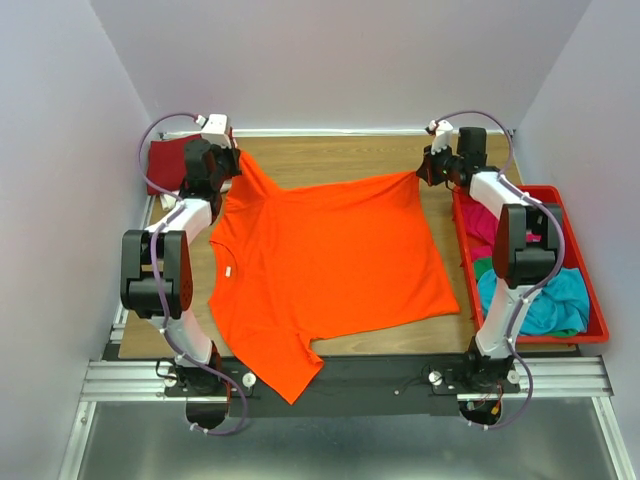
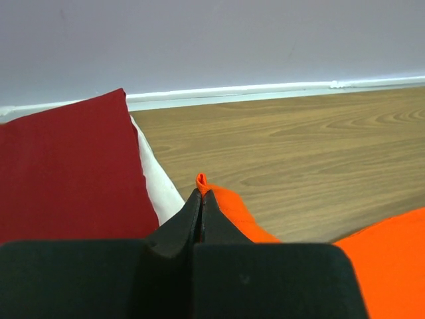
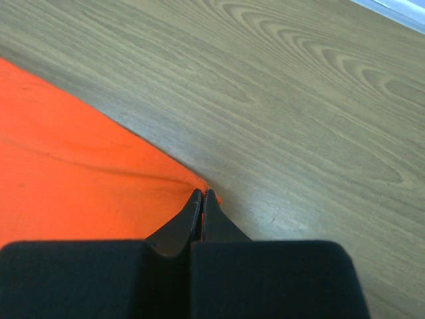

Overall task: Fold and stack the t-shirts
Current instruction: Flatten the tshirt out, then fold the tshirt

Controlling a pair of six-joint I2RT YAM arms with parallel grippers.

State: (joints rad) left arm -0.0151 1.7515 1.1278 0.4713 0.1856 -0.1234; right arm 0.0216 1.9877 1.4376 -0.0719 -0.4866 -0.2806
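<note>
The bright orange t-shirt (image 1: 320, 260) lies spread flat across the wooden table, one sleeve hanging over the near edge. My left gripper (image 1: 232, 158) is shut on the shirt's far left sleeve tip (image 2: 202, 181). My right gripper (image 1: 422, 172) is shut on the shirt's far right corner (image 3: 192, 183). A folded dark red t-shirt (image 1: 166, 163) lies at the far left corner, on top of a white one (image 2: 159, 176). Magenta pink (image 1: 482, 222) and teal (image 1: 545, 300) shirts lie crumpled in the tray.
A rigid red plastic tray (image 1: 592, 300) stands along the table's right side, close to my right arm. Grey walls close in the table at the back and sides. Bare wood (image 1: 340, 155) shows beyond the orange shirt.
</note>
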